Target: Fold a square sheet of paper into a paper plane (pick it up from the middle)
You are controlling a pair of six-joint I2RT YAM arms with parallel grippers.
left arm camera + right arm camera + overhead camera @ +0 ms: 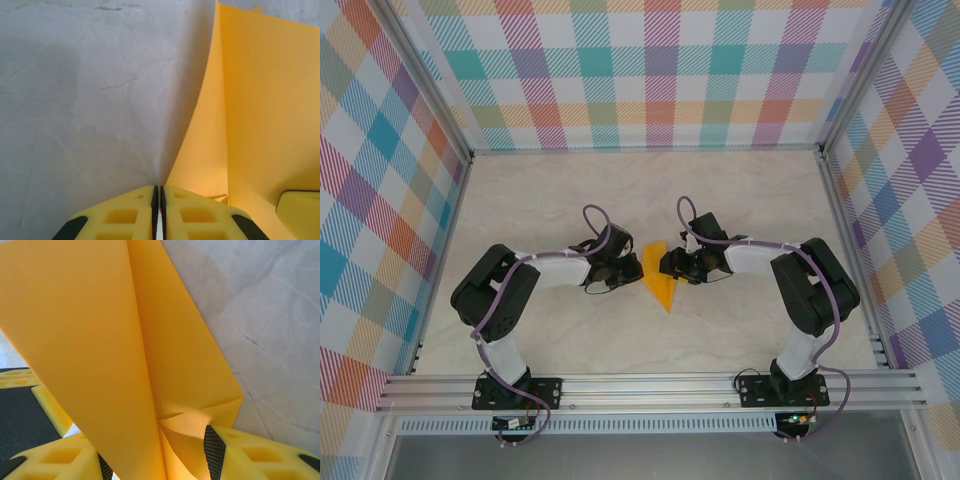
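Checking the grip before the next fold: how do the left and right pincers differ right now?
The left pincer's fingers are pressed together; the right pincer's stand apart. The left pincer sits at the paper's edge; the right pincer straddles its raised fold. Both have yellow fingers.

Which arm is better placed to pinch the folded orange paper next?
Probably the right. The right tool straddles the raised folded paper, one finger on either side, so closing would pinch it. The left tool is shut, its tips at the paper's edge.
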